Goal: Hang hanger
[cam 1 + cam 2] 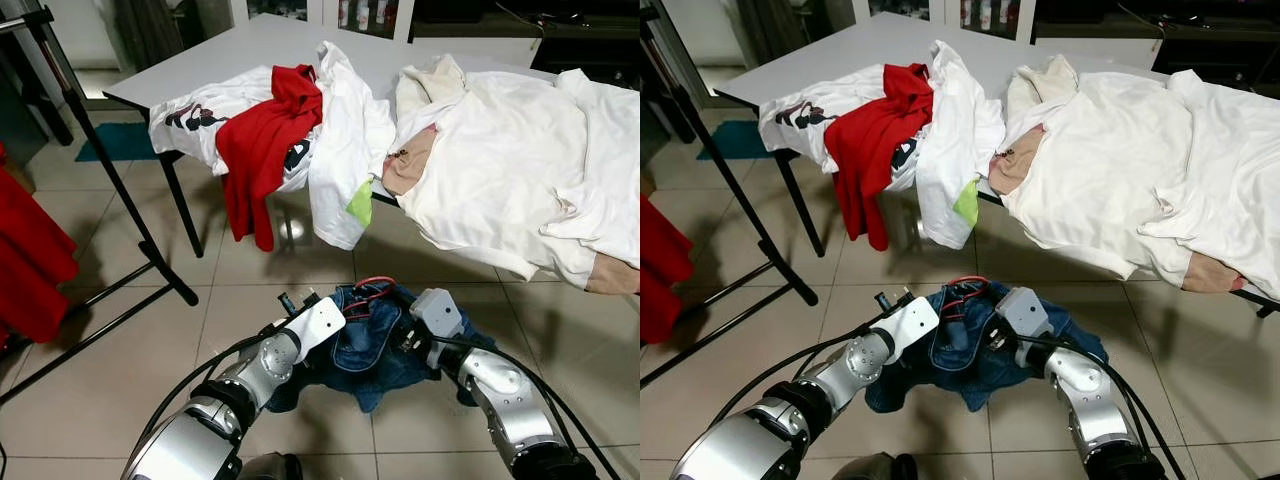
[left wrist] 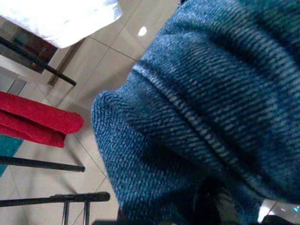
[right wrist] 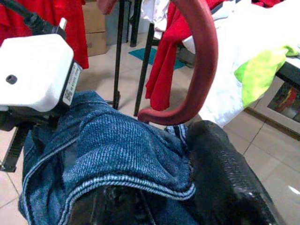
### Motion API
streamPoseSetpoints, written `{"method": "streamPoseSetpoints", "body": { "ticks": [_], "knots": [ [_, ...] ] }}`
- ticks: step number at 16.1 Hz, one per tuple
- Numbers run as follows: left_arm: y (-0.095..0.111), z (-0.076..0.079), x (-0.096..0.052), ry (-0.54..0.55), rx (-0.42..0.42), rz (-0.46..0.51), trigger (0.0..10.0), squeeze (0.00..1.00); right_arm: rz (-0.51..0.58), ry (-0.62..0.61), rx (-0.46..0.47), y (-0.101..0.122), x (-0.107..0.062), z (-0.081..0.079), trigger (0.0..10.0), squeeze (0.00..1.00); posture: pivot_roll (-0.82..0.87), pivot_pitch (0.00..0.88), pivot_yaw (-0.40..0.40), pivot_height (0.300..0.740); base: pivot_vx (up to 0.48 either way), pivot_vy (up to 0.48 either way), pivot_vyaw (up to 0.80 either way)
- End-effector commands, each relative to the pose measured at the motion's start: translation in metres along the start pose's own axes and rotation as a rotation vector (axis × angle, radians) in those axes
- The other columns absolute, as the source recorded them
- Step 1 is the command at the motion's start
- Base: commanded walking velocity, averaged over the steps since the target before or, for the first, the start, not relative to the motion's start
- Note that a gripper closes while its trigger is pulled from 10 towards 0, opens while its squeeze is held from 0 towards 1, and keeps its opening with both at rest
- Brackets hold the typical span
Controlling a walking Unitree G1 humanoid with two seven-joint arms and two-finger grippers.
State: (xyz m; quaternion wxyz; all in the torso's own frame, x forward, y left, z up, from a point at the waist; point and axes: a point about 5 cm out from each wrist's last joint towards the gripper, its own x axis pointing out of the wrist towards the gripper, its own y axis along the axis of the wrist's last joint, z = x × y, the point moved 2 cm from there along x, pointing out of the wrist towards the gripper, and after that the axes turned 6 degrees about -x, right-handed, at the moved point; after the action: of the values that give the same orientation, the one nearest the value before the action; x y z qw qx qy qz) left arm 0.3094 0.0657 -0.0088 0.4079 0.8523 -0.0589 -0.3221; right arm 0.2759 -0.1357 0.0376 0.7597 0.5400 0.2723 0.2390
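Denim fills my nearest view: a blue pair of jeans [image 1: 365, 345] bunched between both arms, held above the tiled floor [image 1: 120, 370]. My left gripper [image 1: 300, 305] is pressed into the left side of the bundle; in its wrist view the cloth covers the fingers, so I cannot tell whether they are clenched or released. My right gripper [image 3: 154, 206] sits at the right side of the bundle. In its wrist view the black fingers [image 3: 225, 178] lie against the folded waistband with denim bunched between them, and they appear clamped onto the jeans. The red hanger [image 3: 199, 70] rides in the jeans, its curved hook arching up out of the denim just beyond my right fingers; from the head it shows as a thin red loop [image 1: 372, 285] at the top of the bundle.

Beyond the jeans stands the grey counter [image 1: 250, 45], piled with laundry. A red garment [image 1: 265, 140] drapes over its front edge on top of a white printed shirt [image 1: 195, 120], with another white shirt [image 1: 345, 150] carrying a green tag hanging beside it. A large white heap [image 1: 510, 170] covers the right part.

To my left, well apart from the jeans, is a black clothes rack [image 1: 110, 180] with red clothing [image 1: 30, 260] hanging on it.
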Motion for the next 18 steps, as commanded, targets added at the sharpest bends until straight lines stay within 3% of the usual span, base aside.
{"method": "streamPoseSetpoints", "body": {
  "ticks": [1,4,5,7,8,9,18],
  "knots": [
    [0.008,-0.002,0.001,0.021,-0.012,0.037,10.0,0.0,0.005,0.026,-0.02,0.003,0.0,-0.004,10.0,0.0,-0.01,0.008,0.035,0.74,0.0,0.0,0.0],
    [0.009,-0.003,0.001,0.034,-0.017,0.042,10.0,0.0,0.02,0.001,-0.037,0.008,-0.005,0.003,10.0,0.0,-0.01,0.009,0.029,0.74,0.0,0.0,0.0],
    [0.008,-0.003,0.001,0.037,-0.018,0.041,10.0,0.0,0.016,0.019,-0.037,0.009,-0.007,0.003,10.0,1.0,-0.01,0.007,0.026,0.74,0.0,0.0,0.0],
    [0.008,-0.003,0.001,0.044,-0.02,0.042,10.0,0.0,-0.008,0.065,-0.068,0.008,-0.011,0.002,10.0,1.0,-0.02,0.006,0.022,0.74,0.0,0.0,0.0],
    [0.009,-0.003,0.001,0.049,-0.022,0.043,10.0,0.0,-0.03,0.095,-0.089,0.007,-0.015,0.002,10.0,0.95,-0.02,0.006,0.022,0.74,0.0,0.0,0.0],
    [0.009,-0.003,0.001,0.052,-0.023,0.045,10.0,0.0,-0.043,0.107,-0.101,0.006,-0.018,0.003,10.0,0.0,-0.02,0.007,0.021,0.74,0.0,0.0,0.0],
    [0.011,-0.003,0.002,0.058,-0.015,0.051,10.0,0.0,-0.016,0.231,-0.078,0.032,-0.03,0.003,10.0,0.0,-0.03,0.003,0.023,0.74,0.0,0.0,0.0]
  ]
}}
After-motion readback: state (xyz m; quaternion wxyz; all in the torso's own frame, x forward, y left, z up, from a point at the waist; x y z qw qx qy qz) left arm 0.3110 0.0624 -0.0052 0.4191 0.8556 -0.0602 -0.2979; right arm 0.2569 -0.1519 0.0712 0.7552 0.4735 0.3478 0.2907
